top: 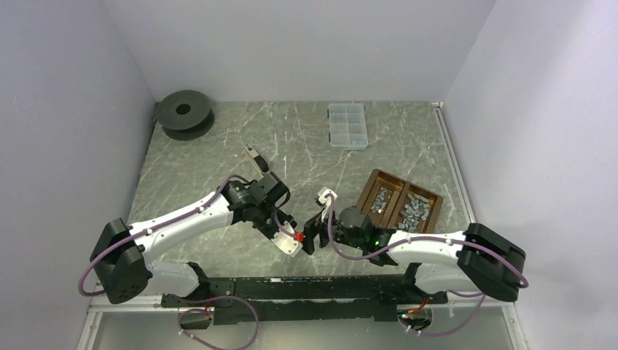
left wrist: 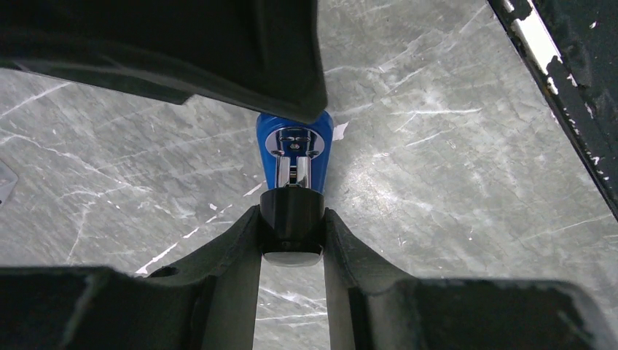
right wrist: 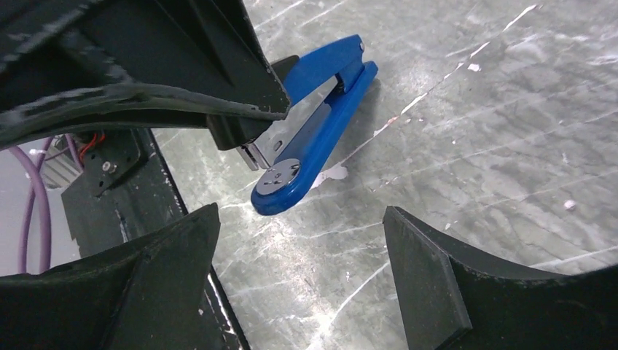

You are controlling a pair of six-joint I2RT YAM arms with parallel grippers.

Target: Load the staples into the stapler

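Marble tabletop (top: 306, 138) — left tool (left wrist: 291, 211) clamps the blue stapler (right wrist: 324, 138), right tool (right wrist: 300, 219) gapes apart

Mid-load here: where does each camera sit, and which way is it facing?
Top external: above and behind the robot, looking down on the table; left arm and right arm show, staples to the right.
Left wrist: on the left arm, looking down past the left tool, shut on the blue stapler.
Right wrist: on the right arm, facing the table; the open right tool frames the bottom.
Shared: both wrist views show the stapler.
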